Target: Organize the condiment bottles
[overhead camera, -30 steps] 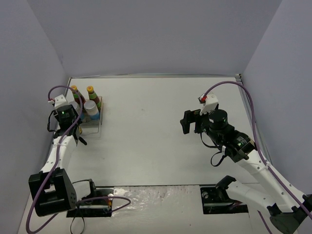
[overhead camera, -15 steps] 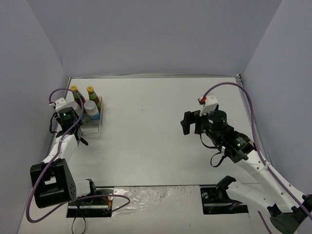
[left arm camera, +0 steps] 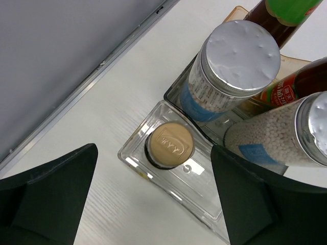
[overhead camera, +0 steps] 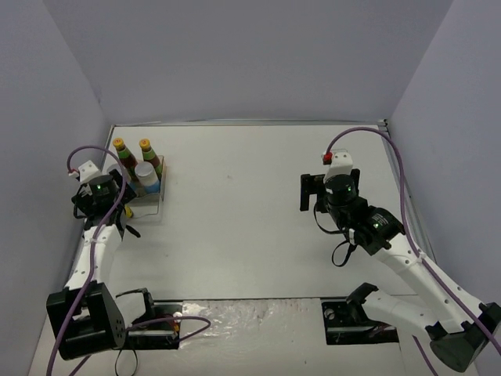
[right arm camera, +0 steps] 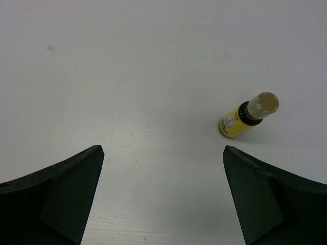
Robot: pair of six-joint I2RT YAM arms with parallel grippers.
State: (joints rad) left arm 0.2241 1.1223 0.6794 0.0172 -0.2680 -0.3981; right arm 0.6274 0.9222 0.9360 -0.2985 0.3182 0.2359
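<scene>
In the left wrist view a tiny brown-capped bottle stands in the front compartment of the clear tray. Behind it are two silver-lidded, blue-labelled jars and two dark bottles. My left gripper is open above the tray's front, touching nothing. The top view shows it beside the tray's left edge, with the orange-capped bottles behind. A tiny yellow bottle stands on the table ahead and right of my open right gripper, which sits mid-right.
The clear tray sits at the table's left side near the left wall. A metal edge strip runs along that wall. The right wall and table edge lie beyond the right arm.
My left gripper has opened and let go of the tiny brown-capped bottle, which now stands in the tray. The left wrist moved only slightly. The right gripper turned slightly.
</scene>
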